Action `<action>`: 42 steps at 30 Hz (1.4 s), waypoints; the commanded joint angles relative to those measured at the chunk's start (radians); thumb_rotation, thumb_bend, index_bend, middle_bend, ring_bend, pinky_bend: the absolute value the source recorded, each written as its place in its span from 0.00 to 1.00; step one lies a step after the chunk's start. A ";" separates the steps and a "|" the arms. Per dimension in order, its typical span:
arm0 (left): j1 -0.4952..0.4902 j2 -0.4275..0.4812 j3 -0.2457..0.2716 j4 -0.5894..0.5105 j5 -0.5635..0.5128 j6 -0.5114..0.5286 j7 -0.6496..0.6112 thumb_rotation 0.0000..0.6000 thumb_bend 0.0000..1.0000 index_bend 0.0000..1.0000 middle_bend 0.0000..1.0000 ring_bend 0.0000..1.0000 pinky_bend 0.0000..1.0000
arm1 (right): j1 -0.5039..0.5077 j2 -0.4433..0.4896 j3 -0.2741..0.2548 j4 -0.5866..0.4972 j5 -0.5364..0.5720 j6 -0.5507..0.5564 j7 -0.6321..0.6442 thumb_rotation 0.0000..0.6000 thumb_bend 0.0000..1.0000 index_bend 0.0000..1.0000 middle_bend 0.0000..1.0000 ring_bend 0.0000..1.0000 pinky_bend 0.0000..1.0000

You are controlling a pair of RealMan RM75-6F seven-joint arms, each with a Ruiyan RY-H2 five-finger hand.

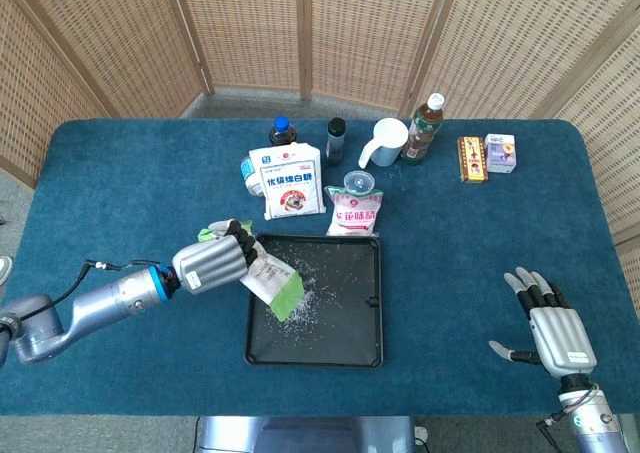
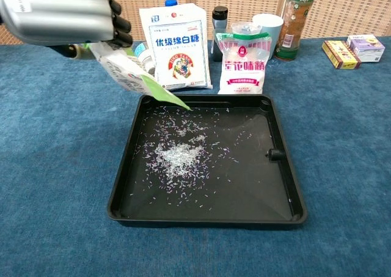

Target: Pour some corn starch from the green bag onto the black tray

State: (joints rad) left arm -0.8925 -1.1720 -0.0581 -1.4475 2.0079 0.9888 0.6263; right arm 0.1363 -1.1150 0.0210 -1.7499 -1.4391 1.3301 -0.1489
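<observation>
The left hand is gripping the green bag, tilting its long axis down-right over the black tray; the right hand is held above the table with fingers spread.

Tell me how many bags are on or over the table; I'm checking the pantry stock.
3. The green bag is held by the left hand over the black tray. The blue-and-white bag and the pink-and-white bag stand just behind the tray. None seems hidden.
</observation>
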 commanded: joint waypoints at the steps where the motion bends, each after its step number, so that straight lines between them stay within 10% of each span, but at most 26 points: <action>1: -0.023 0.000 -0.010 -0.002 0.008 -0.024 0.031 1.00 0.45 0.72 0.63 0.61 0.66 | 0.000 0.000 0.000 0.001 0.000 0.000 0.000 0.70 0.02 0.04 0.02 0.00 0.08; 33: -0.107 0.080 -0.043 -0.147 0.048 -0.216 0.348 1.00 0.57 0.85 0.71 0.64 0.67 | 0.008 -0.016 -0.009 0.005 -0.006 -0.014 -0.018 0.69 0.02 0.04 0.02 0.00 0.08; 42: -0.107 0.037 -0.039 -0.156 0.042 -0.246 0.394 1.00 0.50 0.99 0.88 0.71 0.67 | 0.008 -0.015 -0.012 0.002 -0.012 -0.012 -0.018 0.69 0.02 0.04 0.02 0.00 0.08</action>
State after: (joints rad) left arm -1.0011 -1.1235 -0.0961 -1.5978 2.0585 0.7383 1.0165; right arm 0.1443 -1.1301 0.0087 -1.7484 -1.4515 1.3181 -0.1671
